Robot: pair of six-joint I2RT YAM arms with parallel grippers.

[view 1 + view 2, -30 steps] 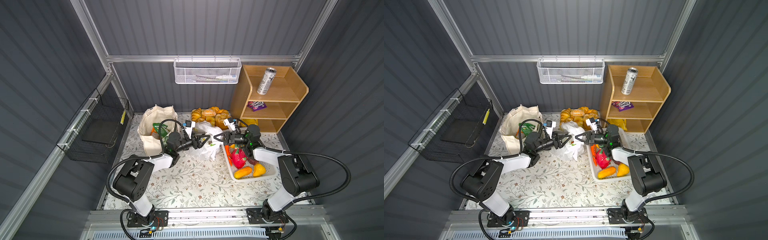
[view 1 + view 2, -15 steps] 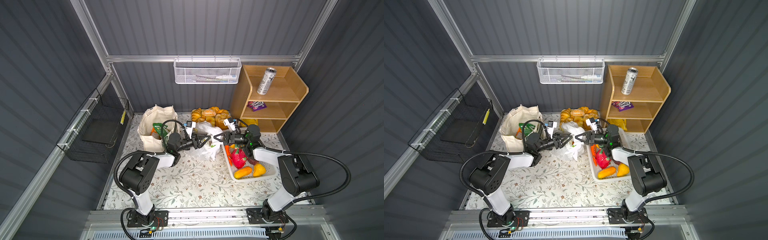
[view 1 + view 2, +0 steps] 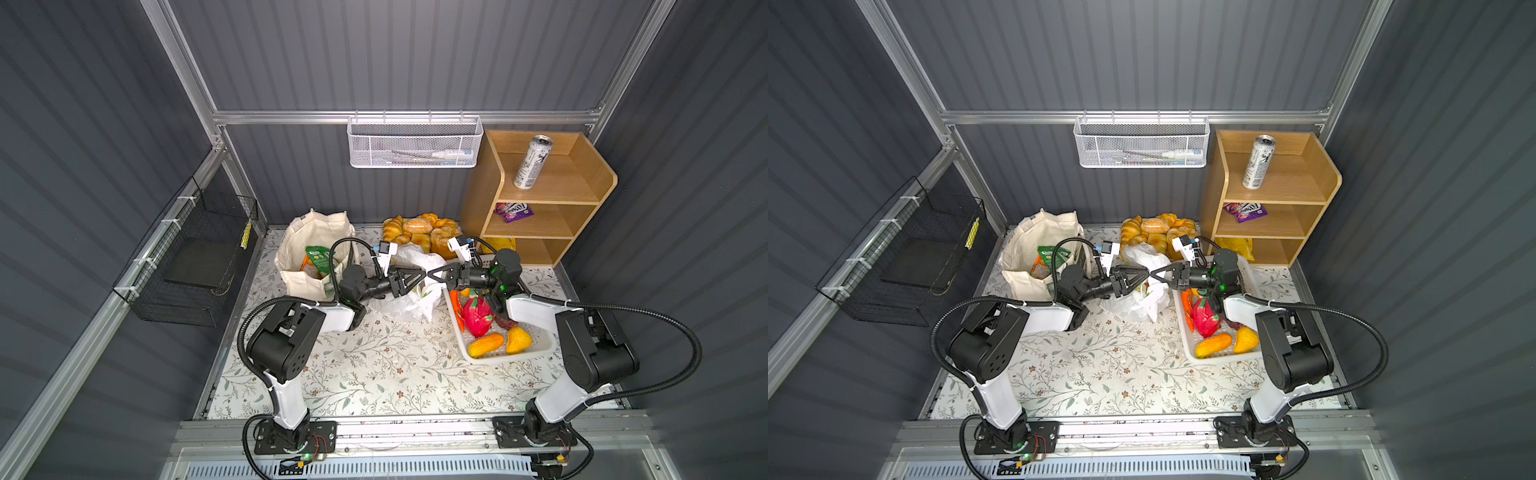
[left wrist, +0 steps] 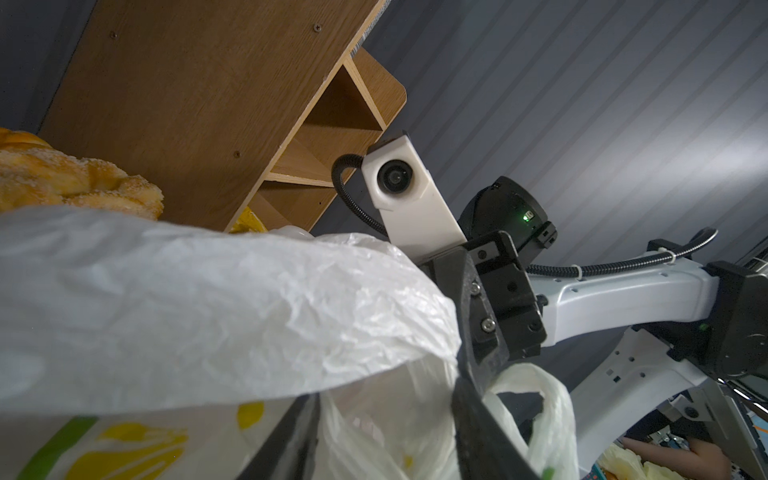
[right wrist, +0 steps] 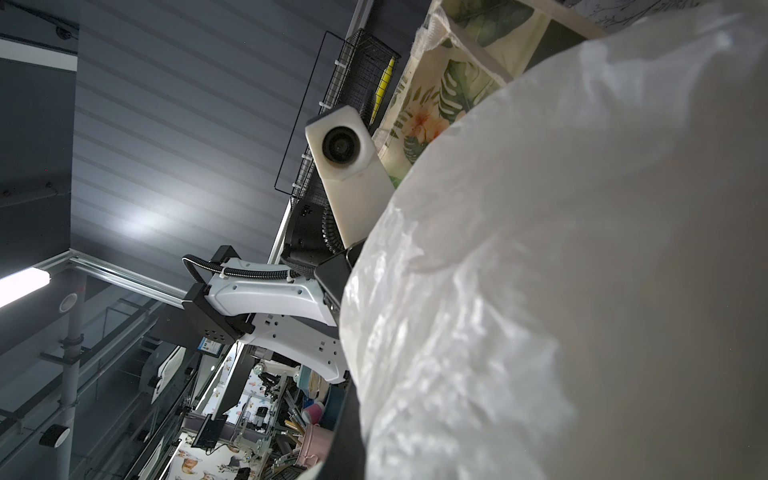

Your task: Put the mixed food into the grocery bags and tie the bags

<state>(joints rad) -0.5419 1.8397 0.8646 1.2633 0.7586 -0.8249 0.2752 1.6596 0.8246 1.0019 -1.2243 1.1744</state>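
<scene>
Lemon-print plastic bag (image 3: 409,300) film buries the tips of my closed right tool (image 3: 431,274); left tool (image 3: 420,275) half-open astride it, above floral tabletop (image 3: 374,365).

**Top view.** Your left gripper (image 3: 419,276) and right gripper (image 3: 433,274) stood tip to tip above the white plastic bag (image 3: 397,305). The right one was pinched closed at the bag's top. The bag lay crumpled on the floral mat (image 3: 374,365), between the cream tote (image 3: 299,278) and the white basket (image 3: 536,336). A green packet (image 3: 318,254) showed inside the tote. The drink can (image 3: 532,162) stood on the top tier of the wooden shelf (image 3: 478,195). The bread rolls (image 3: 419,230) sat behind the bag.
</scene>
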